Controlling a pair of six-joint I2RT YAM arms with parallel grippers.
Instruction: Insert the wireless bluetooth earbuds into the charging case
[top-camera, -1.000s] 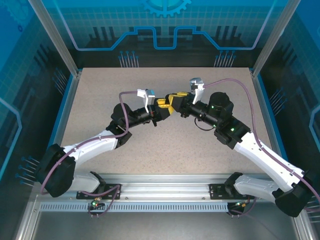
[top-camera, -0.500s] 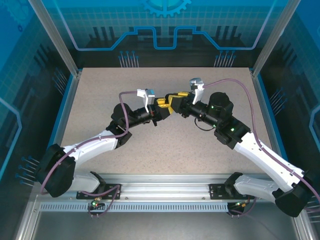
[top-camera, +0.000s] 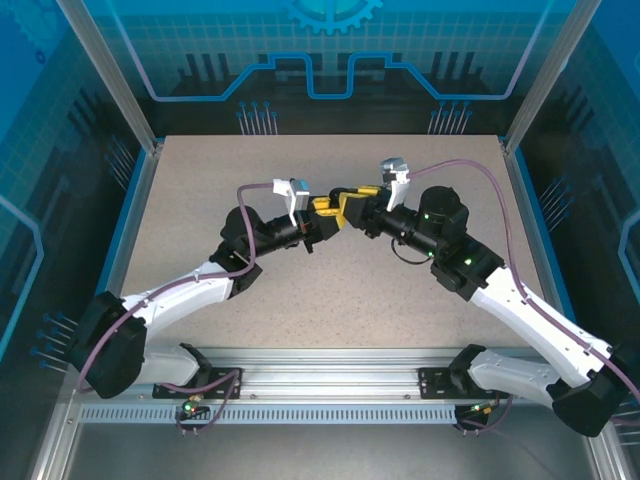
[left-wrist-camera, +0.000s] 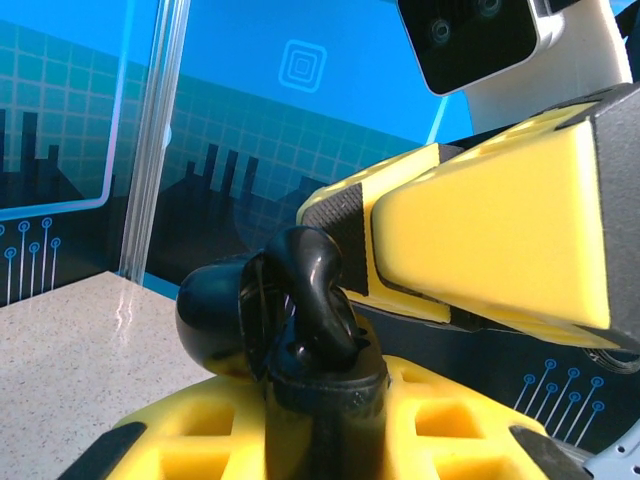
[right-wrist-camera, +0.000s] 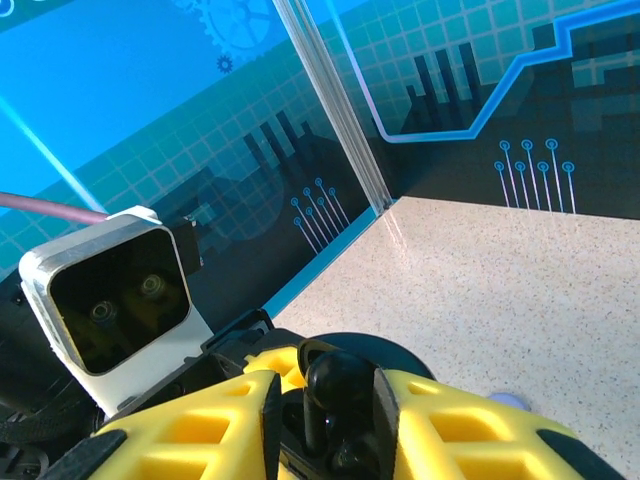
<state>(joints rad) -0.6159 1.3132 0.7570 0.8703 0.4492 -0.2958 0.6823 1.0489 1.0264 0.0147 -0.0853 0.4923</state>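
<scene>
Nose to nose above the speckled beige counter (top-camera: 330, 290): the right gripper (right-wrist-camera: 325, 400) was partly open around a tiny black stemmed earbud (right-wrist-camera: 335, 380), held right at the round glossy black charging case (left-wrist-camera: 215, 310), which the left gripper (left-wrist-camera: 320, 410) seemed to clamp between narrowly parted fingers, though that close view left it unsure. Seating the earbud looked like the step in hand, and the next move called for lining its stem with the well and easing straight in.
</scene>
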